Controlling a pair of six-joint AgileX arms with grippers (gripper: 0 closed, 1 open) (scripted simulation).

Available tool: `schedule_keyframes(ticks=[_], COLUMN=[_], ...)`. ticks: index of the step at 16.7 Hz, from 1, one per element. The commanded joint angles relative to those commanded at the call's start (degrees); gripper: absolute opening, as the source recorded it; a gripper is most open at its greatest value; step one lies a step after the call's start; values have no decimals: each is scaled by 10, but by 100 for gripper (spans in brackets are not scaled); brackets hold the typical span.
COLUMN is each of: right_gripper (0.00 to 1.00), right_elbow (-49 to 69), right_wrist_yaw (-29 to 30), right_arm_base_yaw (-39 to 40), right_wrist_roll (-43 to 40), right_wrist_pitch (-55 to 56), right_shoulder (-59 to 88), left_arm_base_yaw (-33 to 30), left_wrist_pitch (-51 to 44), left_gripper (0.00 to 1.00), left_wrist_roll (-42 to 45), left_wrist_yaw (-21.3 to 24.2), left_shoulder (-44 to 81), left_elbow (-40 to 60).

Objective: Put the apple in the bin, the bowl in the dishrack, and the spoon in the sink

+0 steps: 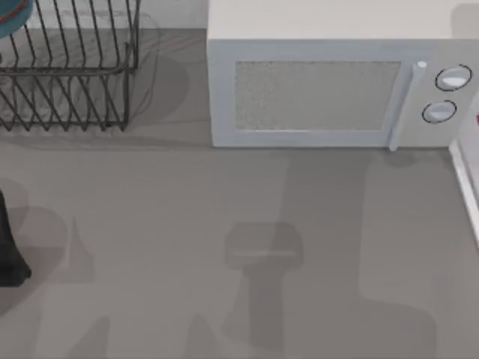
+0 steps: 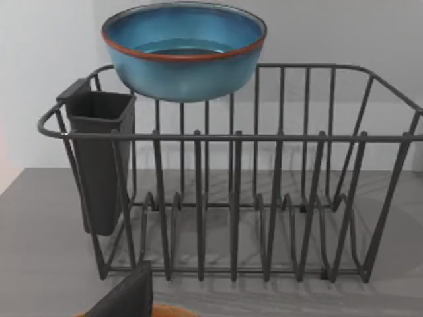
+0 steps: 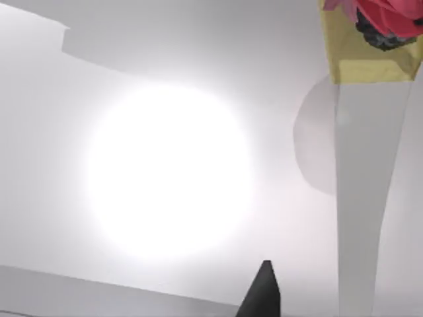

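Left arm: a dark part of it [image 1: 9, 250] sits at the left edge of the grey desk [image 1: 187, 224] in the top view. Whether the left claw is released or clenched cannot be told.
Black wire dishrack [image 2: 264, 198]: stands at the desk's far left corner, upright tines along its floor, with a dark plastic cutlery holder [image 2: 99, 158] hung on one end.
Glossy teal-blue bowl with reddish-brown rim [image 2: 184, 49]: upright at the top of the rack's back edge, beside the cutlery holder. Whether it rests on the wires or hangs just above them cannot be told. Nothing grips it in the left wrist view.
Rack contents: no other item between the tines; the holder's inside is hidden.
White box microwave [image 1: 329, 90]: right of the rack, door closed.
Right arm: one dark claw fingertip [image 3: 263, 290] faces a bright white surface. Claw state cannot be told.
Yellow container [image 3: 370, 46]: holds something red and dark, not identifiable.
Progress: the bowl step looks done or nearly done. Status of the apple and spoon steps cannot be judged.
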Motion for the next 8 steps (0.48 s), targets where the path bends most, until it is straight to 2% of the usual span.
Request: schedule_keyframes(ticks=[4, 8], right_gripper=[0, 0], right_elbow=[-79, -84], right_wrist_yaw=[-2, -1], right_arm_base_yaw=[0, 0], right_wrist_roll=[0, 0], right_wrist_pitch=[61, 66], right_shoulder=[-29, -32], left_arm_base_yaw=[0, 0], left_wrist_pitch=[0, 0], left_gripper=[100, 100], left_wrist_roll=[0, 0], left_wrist_yaw=[0, 0], left_shoulder=[0, 0], left_elbow=[0, 0])
